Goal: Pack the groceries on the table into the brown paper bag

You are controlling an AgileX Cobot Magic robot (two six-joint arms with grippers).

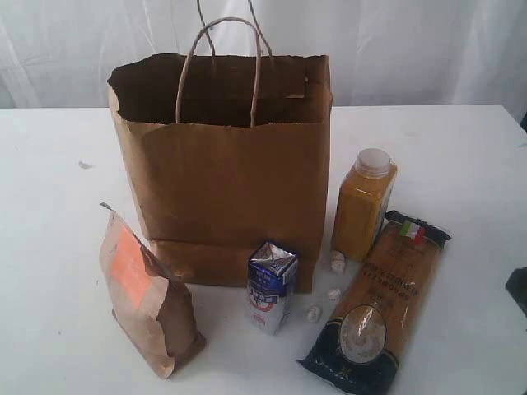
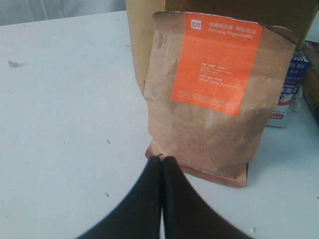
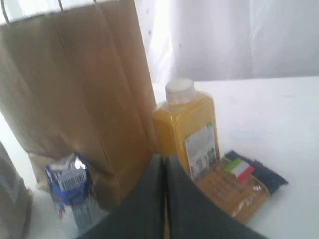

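Note:
The brown paper bag (image 1: 222, 164) stands open on the white table (image 1: 49, 247), its loop handles up. In front of it stand the kraft pouch with orange label (image 1: 144, 292), the blue-white carton (image 1: 271, 285) and the orange juice bottle (image 1: 363, 203); the long pasta packet (image 1: 380, 300) lies flat. The can and the yellow-lidded jar are out of view. My left gripper (image 2: 161, 160) is shut and empty, just short of the pouch (image 2: 209, 94). My right gripper (image 3: 164, 159) is shut and empty, near the bottle (image 3: 187, 127) and the bag (image 3: 75, 84). Only a dark part of my right gripper shows, at the right edge of the exterior view.
A few small white crumpled bits (image 1: 336, 263) lie between the carton and the pasta packet. A small mark (image 1: 85, 164) is on the table at the left. A white curtain (image 1: 412, 49) hangs behind the table.

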